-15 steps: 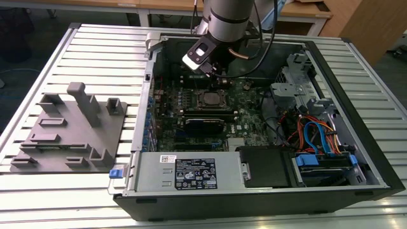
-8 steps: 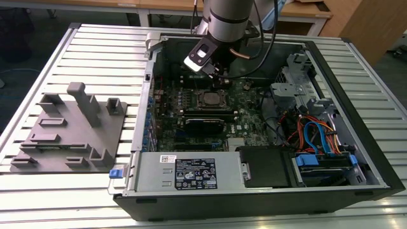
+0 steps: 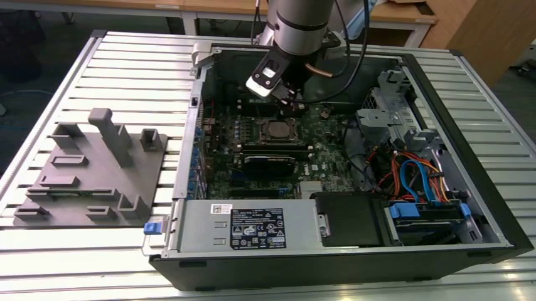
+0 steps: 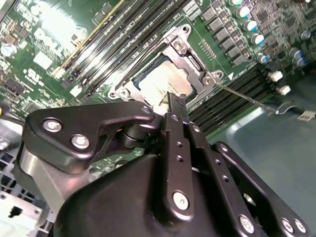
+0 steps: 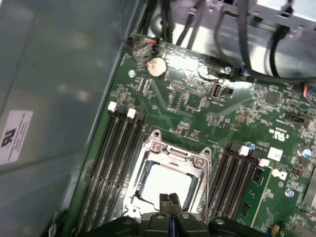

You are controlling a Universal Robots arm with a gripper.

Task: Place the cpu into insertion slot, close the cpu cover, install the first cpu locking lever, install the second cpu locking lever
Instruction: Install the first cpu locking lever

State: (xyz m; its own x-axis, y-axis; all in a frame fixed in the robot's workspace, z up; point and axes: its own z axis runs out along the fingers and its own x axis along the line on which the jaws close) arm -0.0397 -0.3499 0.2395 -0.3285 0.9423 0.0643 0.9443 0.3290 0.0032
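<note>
The cpu (image 5: 165,183) lies silver face up in the insertion slot (image 3: 277,130) on the green motherboard. The cpu cover (image 5: 171,153) lies flat over it as a silvery frame, and the chip shows through its window in both wrist views. My gripper (image 5: 169,199) hovers just above the chip's near edge with its two fingertips pressed together and nothing between them. In the second wrist view the fingertips (image 4: 176,100) sit over the cpu (image 4: 159,82). A thin metal locking lever (image 4: 247,97) sticks out from the socket's corner across the memory slots.
Long black memory slots (image 5: 116,153) flank the socket on both sides. The case wall (image 5: 54,84) rises close by. Cables and a drive cage (image 3: 418,175) fill the exterior view's right, the power supply (image 3: 251,226) the front. A grey fixture (image 3: 92,169) lies on the slatted table.
</note>
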